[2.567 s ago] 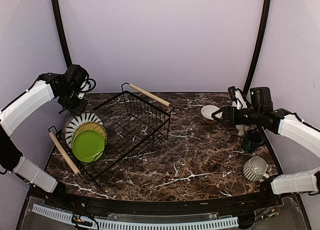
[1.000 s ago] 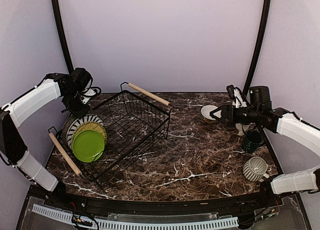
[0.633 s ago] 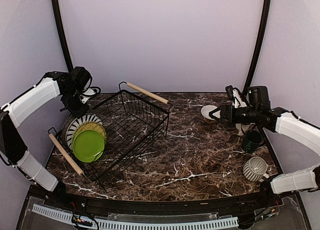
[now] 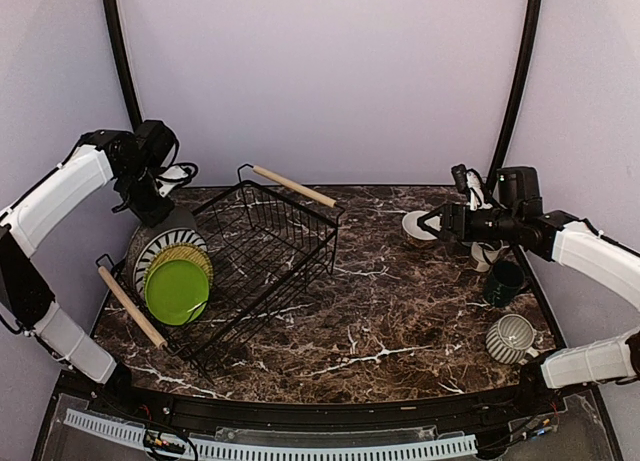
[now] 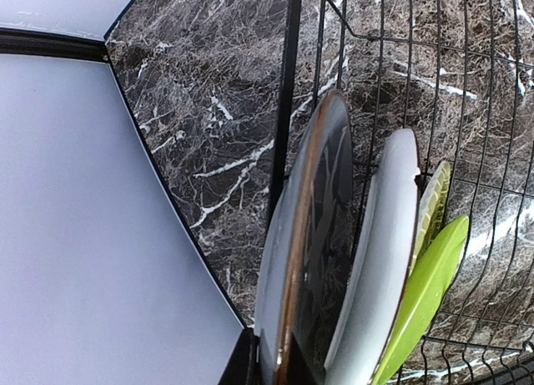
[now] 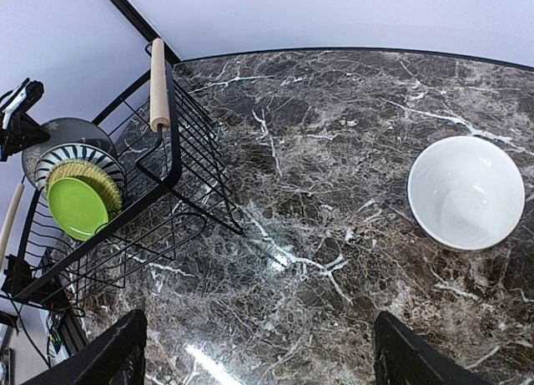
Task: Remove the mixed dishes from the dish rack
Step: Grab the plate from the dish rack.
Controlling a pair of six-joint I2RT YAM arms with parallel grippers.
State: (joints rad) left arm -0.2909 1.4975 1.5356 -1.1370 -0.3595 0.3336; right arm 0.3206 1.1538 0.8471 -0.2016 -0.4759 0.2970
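The cream bowl (image 6: 465,191), dark teal mug (image 4: 505,281) and striped mug (image 4: 512,338) sit unloaded on the table (image 4: 380,311) near my wide-open, empty right gripper (image 6: 259,352), while the lime green plate (image 4: 176,291) and three more stand in the dish rack (image 4: 265,246), my left gripper (image 4: 152,211) pinched shut on the rearmost grey plate (image 5: 317,251) at its rim.

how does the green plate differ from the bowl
The green plate is lime and flat; the bowl is white and deep. The plate stands on edge in the rack; the bowl sits upright on the table, outside the rack. Both are round, plain dishes.
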